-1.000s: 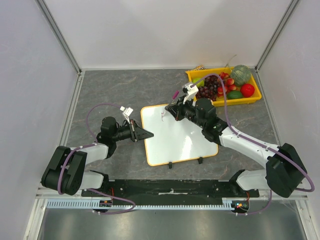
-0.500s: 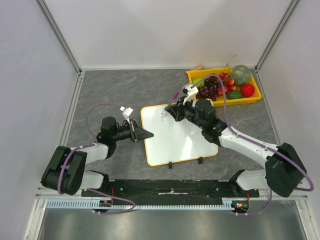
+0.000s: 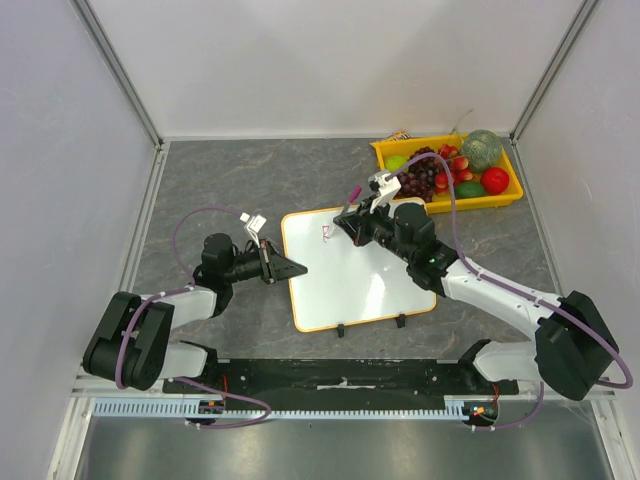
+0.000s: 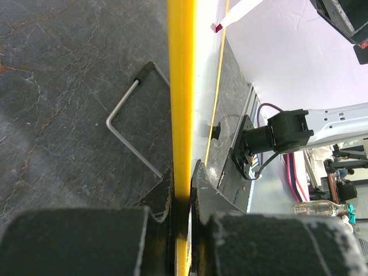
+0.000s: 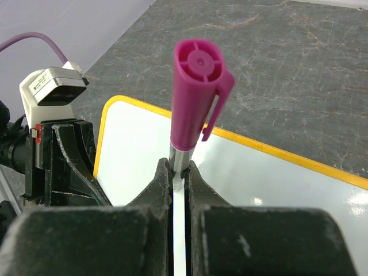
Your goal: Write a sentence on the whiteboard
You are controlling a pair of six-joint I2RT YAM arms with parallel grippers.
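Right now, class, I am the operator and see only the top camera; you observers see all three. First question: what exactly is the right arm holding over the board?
Observer: The right fingers are shut on a marker, gripping its silver barrel.
Operator: Is its cap off the tip?
Observer: The magenta cap sits pushed onto the marker's rear end.
Operator: And the left arm?
Observer: The left fingers pinch the board by its yellow rim.
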